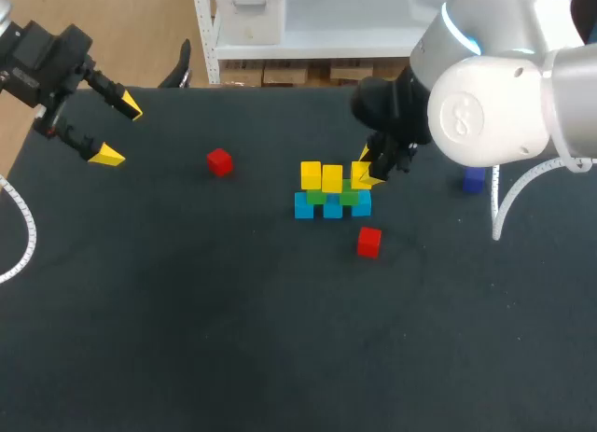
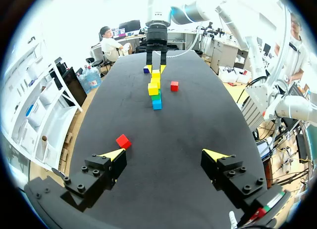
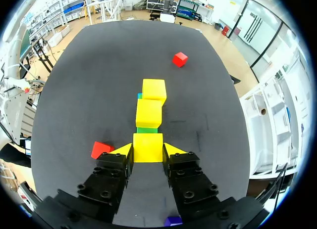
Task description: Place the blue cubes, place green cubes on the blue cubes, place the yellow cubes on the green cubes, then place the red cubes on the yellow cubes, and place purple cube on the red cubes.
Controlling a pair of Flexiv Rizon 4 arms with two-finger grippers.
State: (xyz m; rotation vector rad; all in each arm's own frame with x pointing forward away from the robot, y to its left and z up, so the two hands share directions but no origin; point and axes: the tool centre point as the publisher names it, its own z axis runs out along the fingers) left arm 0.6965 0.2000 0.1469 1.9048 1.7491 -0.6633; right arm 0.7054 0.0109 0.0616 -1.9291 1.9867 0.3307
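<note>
A row of blue cubes [image 1: 333, 209] carries green cubes [image 1: 317, 196], with two yellow cubes [image 1: 322, 176] on top. My right gripper [image 1: 371, 171] is shut on a third yellow cube [image 3: 148, 147] at the right end of that row, over a green cube [image 3: 146, 130]. I cannot tell whether the held cube rests on it. One red cube [image 1: 219, 161] lies left of the stack and another red cube [image 1: 369, 242] in front of it. The purple cube [image 1: 474, 179] sits to the right. My left gripper [image 1: 117, 129] hangs open at the far left with nothing in it.
The black table [image 1: 187, 339] has broad free room in front and to the left. In the left wrist view the nearer red cube [image 2: 123, 141] lies just ahead of my left gripper [image 2: 163, 157], with the stack [image 2: 155, 93] farther off.
</note>
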